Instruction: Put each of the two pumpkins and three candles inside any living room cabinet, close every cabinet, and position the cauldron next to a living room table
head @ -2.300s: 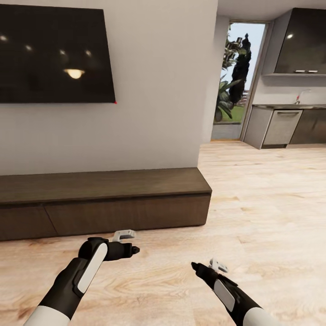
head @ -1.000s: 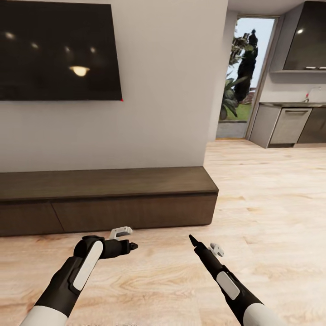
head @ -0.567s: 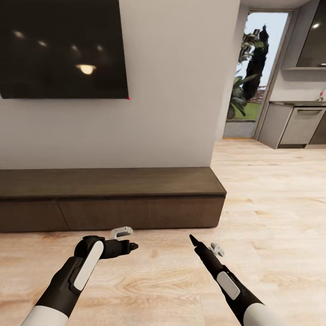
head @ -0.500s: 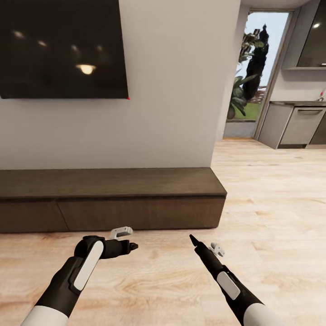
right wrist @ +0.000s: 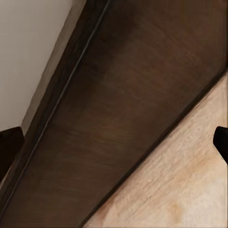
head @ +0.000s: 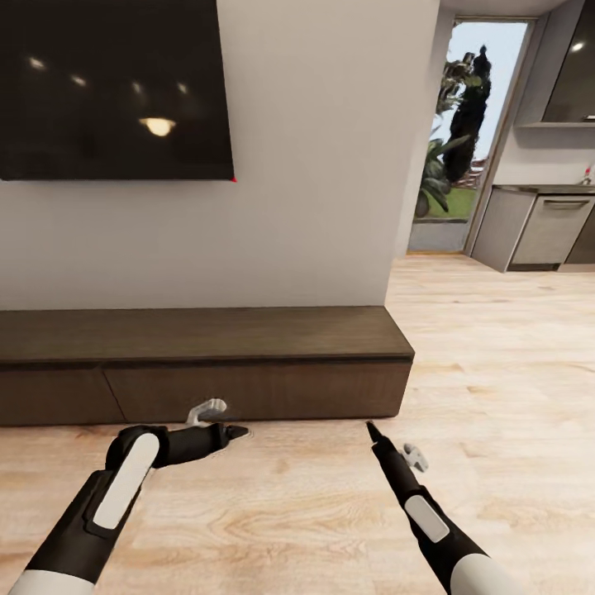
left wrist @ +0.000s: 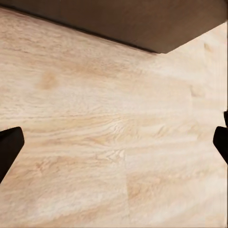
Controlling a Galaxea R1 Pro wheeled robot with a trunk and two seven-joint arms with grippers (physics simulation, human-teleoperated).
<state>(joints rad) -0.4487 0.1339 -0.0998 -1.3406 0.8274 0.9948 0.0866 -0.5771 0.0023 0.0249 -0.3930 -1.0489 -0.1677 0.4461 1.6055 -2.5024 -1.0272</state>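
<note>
The cabinet [head: 207, 364], a long low dark-brown unit, runs along the wall under the TV, and its flat drawer fronts sit flush and closed. My left gripper [head: 235, 431] hovers well above the floor, in front of the cabinet. Its fingertips [left wrist: 9, 149] stand wide apart with nothing between them, and the cabinet's lower edge [left wrist: 142, 23] lies beyond. My right gripper [head: 372, 430] points at the cabinet's right end. It is open and empty, facing the dark front [right wrist: 133, 109]. The pumpkins, candles, cauldron and table are out of view.
A large black TV [head: 116, 87] hangs on the grey wall above the cabinet. Pale wood floor [head: 496, 355] stretches right toward a glass door [head: 463, 140] and grey kitchen cupboards [head: 554, 231].
The camera panned left earlier, then held still. In the last half second, my left arm stretched forward toward the cabinet's base, and my right arm moved mainly right.
</note>
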